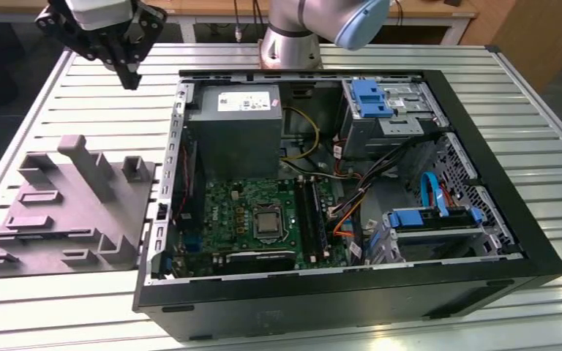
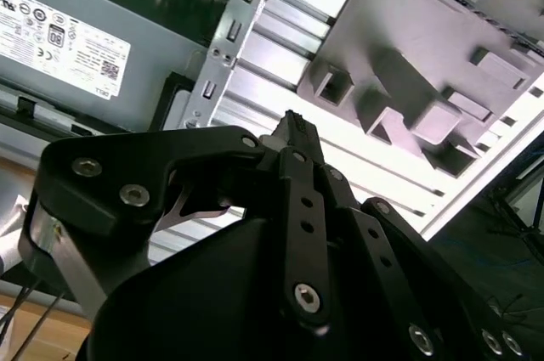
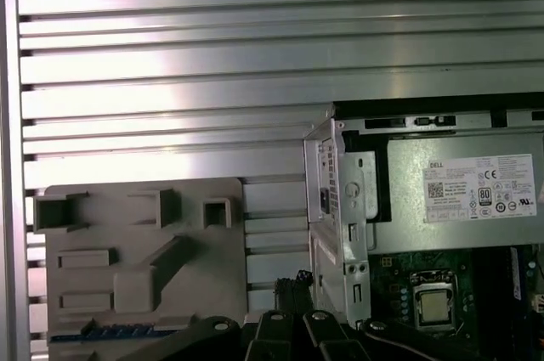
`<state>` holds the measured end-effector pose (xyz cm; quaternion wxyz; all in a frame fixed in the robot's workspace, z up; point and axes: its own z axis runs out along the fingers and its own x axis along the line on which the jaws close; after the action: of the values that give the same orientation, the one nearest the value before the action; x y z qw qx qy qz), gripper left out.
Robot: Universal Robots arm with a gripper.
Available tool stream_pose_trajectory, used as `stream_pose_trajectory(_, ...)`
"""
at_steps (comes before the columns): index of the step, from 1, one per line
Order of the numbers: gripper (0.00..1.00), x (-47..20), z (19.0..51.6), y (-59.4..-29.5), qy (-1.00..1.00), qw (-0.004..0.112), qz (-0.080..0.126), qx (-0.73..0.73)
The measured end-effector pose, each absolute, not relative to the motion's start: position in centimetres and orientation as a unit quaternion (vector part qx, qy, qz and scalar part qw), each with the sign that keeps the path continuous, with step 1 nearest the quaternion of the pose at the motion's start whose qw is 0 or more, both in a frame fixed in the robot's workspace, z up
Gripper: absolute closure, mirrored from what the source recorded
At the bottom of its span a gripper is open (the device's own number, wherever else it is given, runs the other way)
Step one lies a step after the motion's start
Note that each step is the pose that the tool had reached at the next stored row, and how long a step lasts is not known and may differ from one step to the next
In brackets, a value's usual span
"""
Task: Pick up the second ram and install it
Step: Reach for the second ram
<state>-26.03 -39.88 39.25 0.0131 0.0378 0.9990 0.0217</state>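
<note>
Black jaws together, empty, above table slats [image 1: 96, 110] just outside case wall [image 1: 175, 146]; grey fixture [image 1: 66, 219] near

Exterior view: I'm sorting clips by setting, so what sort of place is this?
Probably a robotics lab bench for computer assembly: an open computer case lies on a slatted metal table, a grey parts fixture beside it, and a robot arm's base stands on the table.
</note>
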Motion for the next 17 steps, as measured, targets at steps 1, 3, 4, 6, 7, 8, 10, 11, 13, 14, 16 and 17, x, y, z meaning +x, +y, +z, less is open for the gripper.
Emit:
stream_pose_trajectory(1, 0.90, -26.4, 39.2, -39.9, 0.999, 0.013, 0.022, 0.038)
stream_pose_trajectory(3, 0.90, -27.0, 39.2, -39.9, 0.999, 0.013, 0.022, 0.038)
stream_pose_trajectory(4, 0.90, -27.3, 39.2, -39.9, 0.999, 0.013, 0.022, 0.038)
stream_pose_trajectory(6, 0.90, -28.0, 39.2, -39.9, 0.999, 0.013, 0.022, 0.038)
stream_pose_trajectory(7, 0.90, -28.3, 39.2, -39.9, 0.999, 0.013, 0.022, 0.038)
stream_pose_trajectory(8, 0.90, -28.6, 39.2, -39.9, 0.999, 0.013, 0.022, 0.038)
stream_pose_trajectory(10, 0.90, -29.3, 39.2, -39.9, 0.999, 0.013, 0.022, 0.038)
stream_pose_trajectory(11, 0.90, -29.6, 39.2, -39.9, 0.999, 0.013, 0.022, 0.038)
stream_pose_trajectory(13, 0.90, -30.2, 39.2, -39.9, 0.999, 0.013, 0.022, 0.038)
stream_pose_trajectory(14, 0.90, -30.6, 39.2, -39.9, 0.999, 0.013, 0.022, 0.038)
stream_pose_trajectory(16, 0.90, -31.2, 39.2, -39.9, 0.999, 0.013, 0.022, 0.038)
stream_pose_trajectory(17, 0.90, -31.6, 39.2, -39.9, 0.999, 0.013, 0.022, 0.038)
